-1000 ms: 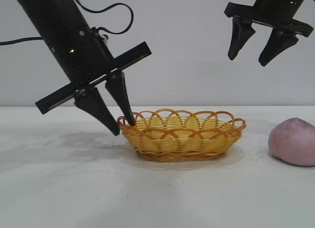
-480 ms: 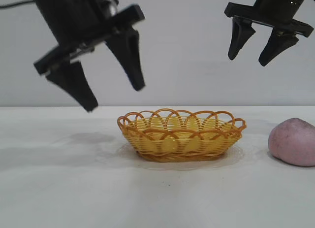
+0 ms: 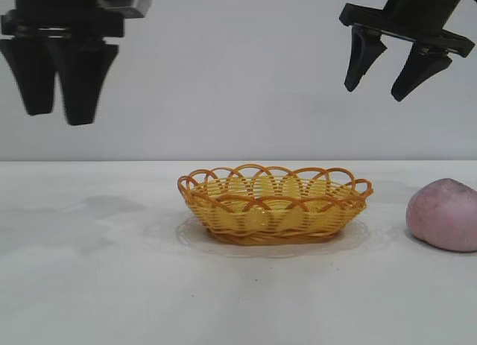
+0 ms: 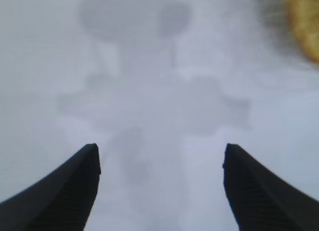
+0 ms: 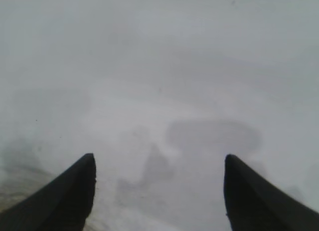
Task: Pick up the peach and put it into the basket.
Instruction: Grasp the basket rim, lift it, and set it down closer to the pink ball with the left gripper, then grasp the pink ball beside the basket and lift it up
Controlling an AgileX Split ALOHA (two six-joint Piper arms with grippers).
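The peach [image 3: 444, 214] lies on the surface [image 3: 97, 285] at 3 o'clock of the basket [image 3: 274, 204], apart. Left gripper [image 3: 58, 115] at 10 o'clock, right gripper [image 3: 380, 90] at 1 o'clock: fingers apart, holding nothing.

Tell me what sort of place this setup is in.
Probably a lab test bench, not a home: a bare white table against a blank wall, two black robot grippers, left and right, hanging open above it, and only a wicker basket and a peach as props.
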